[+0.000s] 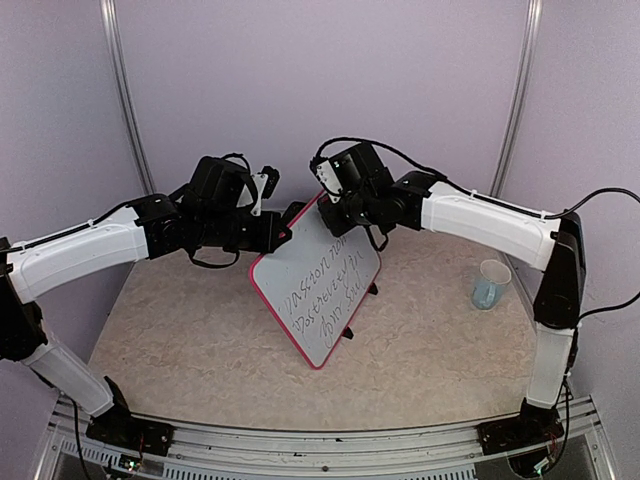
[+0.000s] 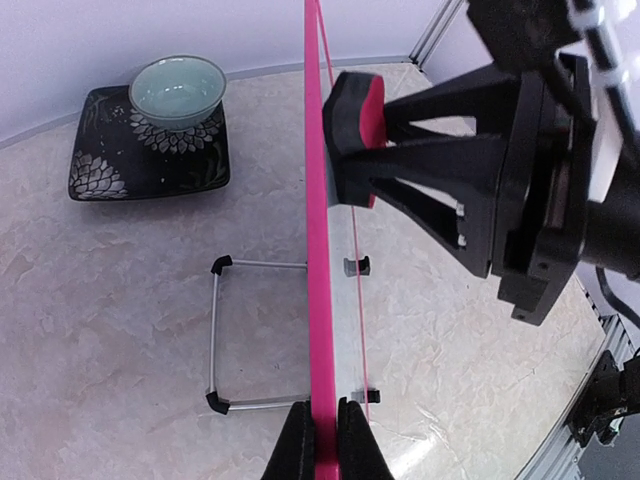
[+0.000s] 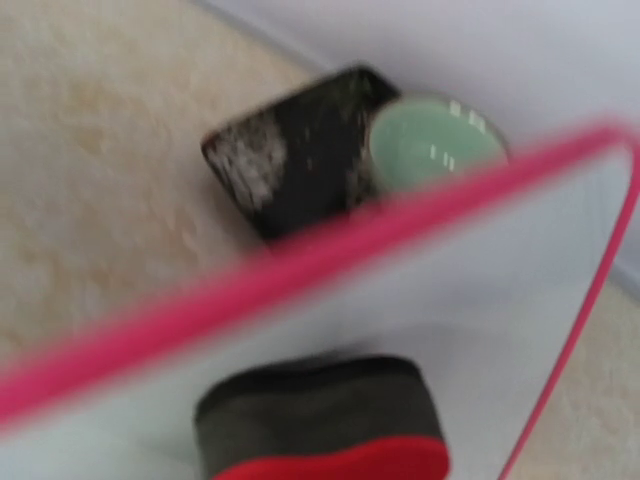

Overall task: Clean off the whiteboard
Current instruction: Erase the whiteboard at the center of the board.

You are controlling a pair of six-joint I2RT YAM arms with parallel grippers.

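Note:
The whiteboard [image 1: 318,290] stands tilted at the table's middle, with a pink-red frame and dark handwriting across its face. My left gripper [image 1: 290,222] is shut on its upper left frame edge. In the left wrist view the frame [image 2: 318,250] shows edge-on between my left fingers [image 2: 300,445]. My right gripper [image 1: 328,206] is shut on a red eraser with black felt [image 2: 352,125], its fingers [image 2: 440,165] pressing the felt against the board's face near the top. The right wrist view is blurred: eraser [image 3: 325,430] lies on the white surface [image 3: 470,290].
A black patterned plate [image 2: 150,155] carrying a pale green bowl [image 2: 178,90] sits behind the board, and also shows in the right wrist view [image 3: 290,150]. The board's wire stand [image 2: 215,335] rests on the table. A clear bluish cup [image 1: 490,284] stands at the right.

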